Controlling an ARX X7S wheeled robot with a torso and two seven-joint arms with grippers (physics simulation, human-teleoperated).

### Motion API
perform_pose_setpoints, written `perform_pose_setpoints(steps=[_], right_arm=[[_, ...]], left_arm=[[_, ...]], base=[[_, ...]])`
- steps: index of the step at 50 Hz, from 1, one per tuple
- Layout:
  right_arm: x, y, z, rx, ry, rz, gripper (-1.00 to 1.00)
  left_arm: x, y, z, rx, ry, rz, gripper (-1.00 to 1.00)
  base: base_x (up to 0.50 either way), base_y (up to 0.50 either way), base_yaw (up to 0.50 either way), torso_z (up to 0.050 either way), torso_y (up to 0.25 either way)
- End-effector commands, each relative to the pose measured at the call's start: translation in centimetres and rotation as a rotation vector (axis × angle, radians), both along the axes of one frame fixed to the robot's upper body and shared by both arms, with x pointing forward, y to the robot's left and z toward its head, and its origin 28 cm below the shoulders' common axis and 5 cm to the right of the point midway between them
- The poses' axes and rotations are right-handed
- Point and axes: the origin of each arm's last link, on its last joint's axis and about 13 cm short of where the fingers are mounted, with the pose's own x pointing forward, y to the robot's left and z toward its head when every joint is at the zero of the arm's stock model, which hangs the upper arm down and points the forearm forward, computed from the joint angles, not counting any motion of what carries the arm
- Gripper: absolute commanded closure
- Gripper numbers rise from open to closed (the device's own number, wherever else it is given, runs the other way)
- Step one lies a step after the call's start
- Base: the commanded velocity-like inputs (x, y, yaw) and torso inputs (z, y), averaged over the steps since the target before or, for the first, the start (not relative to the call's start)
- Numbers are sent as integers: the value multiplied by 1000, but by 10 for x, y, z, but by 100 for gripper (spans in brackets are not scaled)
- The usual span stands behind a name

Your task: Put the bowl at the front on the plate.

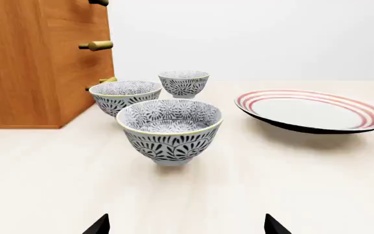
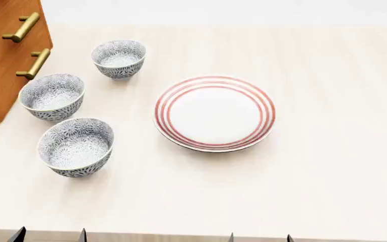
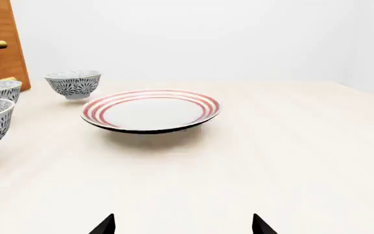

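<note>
cabinet: cut by frame edge | both end effectors: only fingertips visible

Left hand low at the table's near edge, only two dark fingertips visible, spread apart, holding nothing. Right hand same: at the near edge, fingertips apart, empty. Arms and wrists out of view in all cameras.

the front bowl stands open toward the near table edge, with bare tabletop on that side and between it and the plate. just behind it sits a second bowl, and a third bowl further back. left of those two, the wooden cabinet with brass handles blocks passage.
</note>
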Motion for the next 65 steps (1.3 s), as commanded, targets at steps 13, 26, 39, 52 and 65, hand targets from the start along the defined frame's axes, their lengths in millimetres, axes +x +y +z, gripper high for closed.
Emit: perform_pose_setpoints(steps=[13,26,39,52,65], right_arm=[[-1,1,0,11,15,2,-100],[11,-6,46,11,68,-4,-100],[17,-11,92,-35,46,15,-100],[28,-19,150,-77,-8,15,-100],[40,-23,209,-158,-75,27,-100]], left_arm=[[-1,-1,-2,14,32,-2,-100],[16,-9,61,45,25,-28,-100],[22,-18,88,45,-29,-84,-100],[36,-28,160,27,-75,-87,-100],[45,-32,221,-17,-126,-82,-100]], base=[[0,0,0,0,0],[0,0,0,0,0],[0,0,0,0,0],[0,0,0,0,0],[0,0,0,0,0]])
